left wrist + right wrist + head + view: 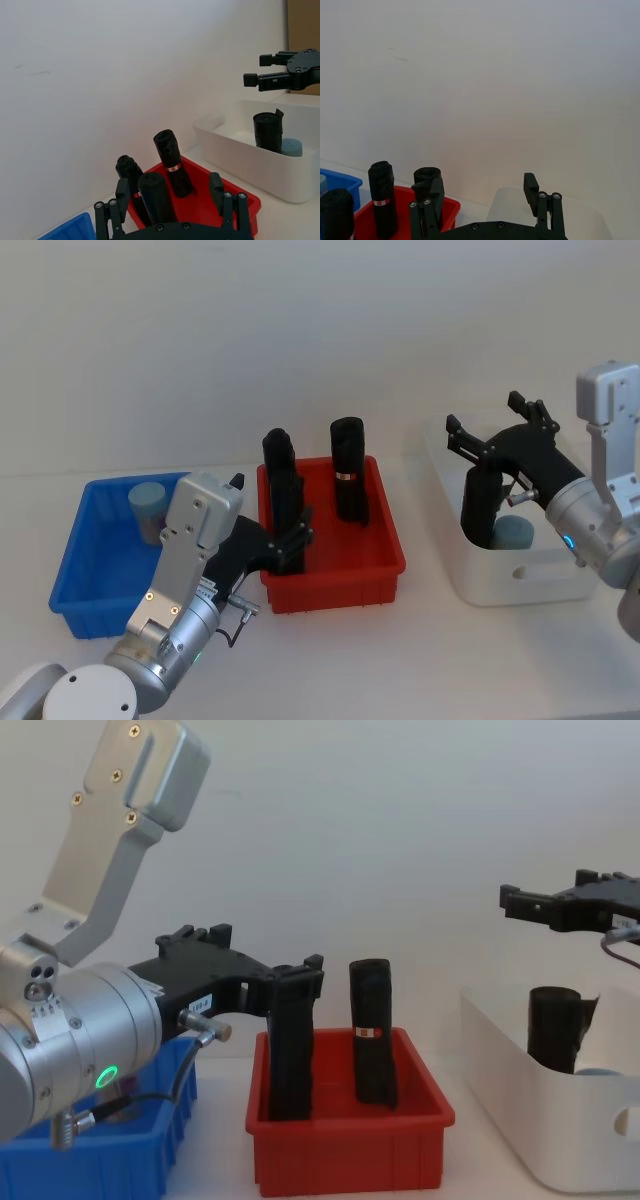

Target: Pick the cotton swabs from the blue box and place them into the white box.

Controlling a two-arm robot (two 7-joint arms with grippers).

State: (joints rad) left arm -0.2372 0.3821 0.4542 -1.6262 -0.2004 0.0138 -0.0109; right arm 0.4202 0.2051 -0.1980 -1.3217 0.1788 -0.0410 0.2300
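Lowest in the head view, at lower left, the left gripper (pixel 288 540) hangs with its fingers spread wide and empty over the near left corner of the bright red ribbed plastic bin (pixel 340 578), beside one of the tall black rolls (pixel 281 492).

The one clear cotton-swab tub with a pale blue-grey lid (pixel 149 508) left in the bright blue ribbed plastic bin (pixel 80 570) stands upright in that bin's far half, at the picture's middle left. It lies to the left of and slightly beyond the left gripper's fingers, and the left arm is much the nearer. A grasp would probably come down along the tub's upright axis.

At right, the right gripper (pixel 487 436) hovers wide open and empty above the glossy white plastic tub with a handle cut-out (pixel 515 575).

Inside the white tub, the left wrist view shows a black roll (pixel 268 131) beside a pale blue lid (pixel 291 147); from the chest view's low angle that lid barely clears the white wall.
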